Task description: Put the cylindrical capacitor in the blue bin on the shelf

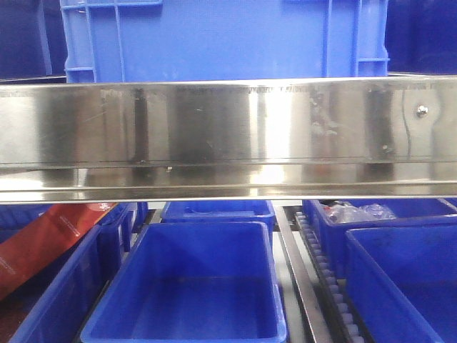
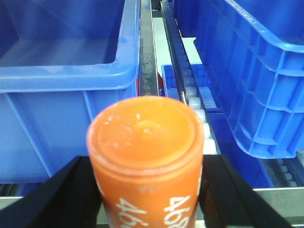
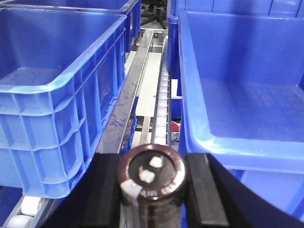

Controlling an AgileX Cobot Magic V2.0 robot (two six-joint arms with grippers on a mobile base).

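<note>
In the right wrist view, the cylindrical capacitor (image 3: 152, 176), dark brown with a silvery rim and a pale stripe, stands between the black fingers of my right gripper (image 3: 154, 164), which is shut on it. It hangs over the gap between a blue bin (image 3: 247, 95) on the right and another blue bin (image 3: 52, 71) on the left. My left gripper (image 2: 148, 164) is shut on a larger orange cylinder (image 2: 145, 133) marked "4695". The shelf's shiny steel front rail (image 1: 228, 128) crosses the front view. Neither gripper shows in that view.
Roller tracks (image 3: 161, 107) and a steel divider (image 3: 126, 109) run between the bin lanes. Below the rail stand an empty blue bin (image 1: 193, 286), a bin with a red packet (image 1: 43, 243) and bins on the right (image 1: 400, 279). A large blue crate (image 1: 228, 36) sits above.
</note>
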